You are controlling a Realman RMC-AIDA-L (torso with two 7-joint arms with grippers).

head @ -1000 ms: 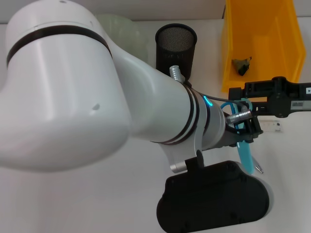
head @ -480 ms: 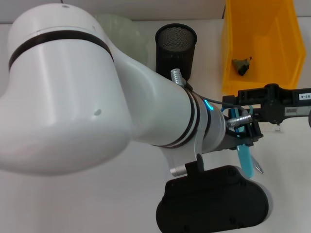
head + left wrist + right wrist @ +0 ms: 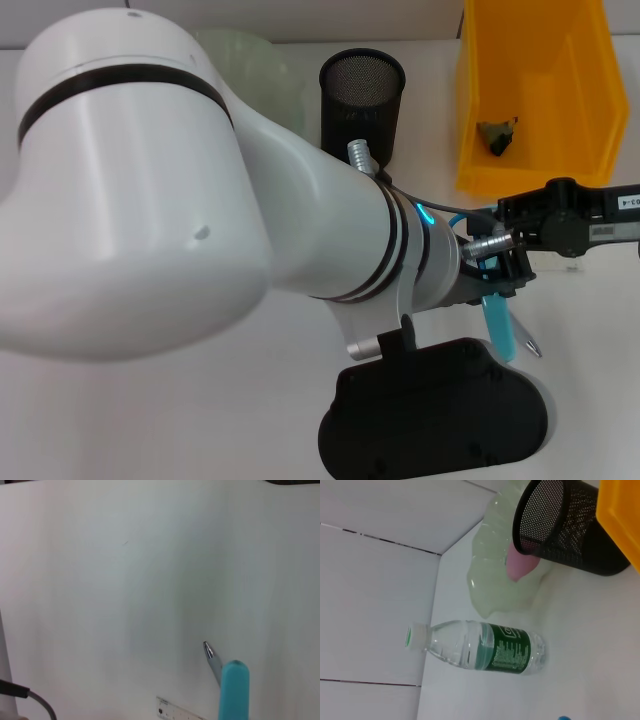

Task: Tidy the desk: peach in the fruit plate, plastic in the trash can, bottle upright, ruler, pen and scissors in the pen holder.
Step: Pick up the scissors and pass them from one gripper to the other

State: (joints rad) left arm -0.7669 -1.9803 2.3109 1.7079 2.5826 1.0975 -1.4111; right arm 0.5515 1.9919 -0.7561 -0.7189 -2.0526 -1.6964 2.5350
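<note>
Right pincer (image 3: pixel 497 215) is closing above the scissors (image 3: pixel 497 318).

Glossy white left arm (image 3: pixel 150 190) with black joint bands and silver connectors.

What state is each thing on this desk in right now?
Pen holder: upright, empty.
Bottle: upright, capped.
Peach: in the fruit plate.
Trash can: holds dark scrap.
Teal scissors: held by left gripper, off desk.
Ruler: flat on desk.
Right gripper: beside left gripper.
</note>
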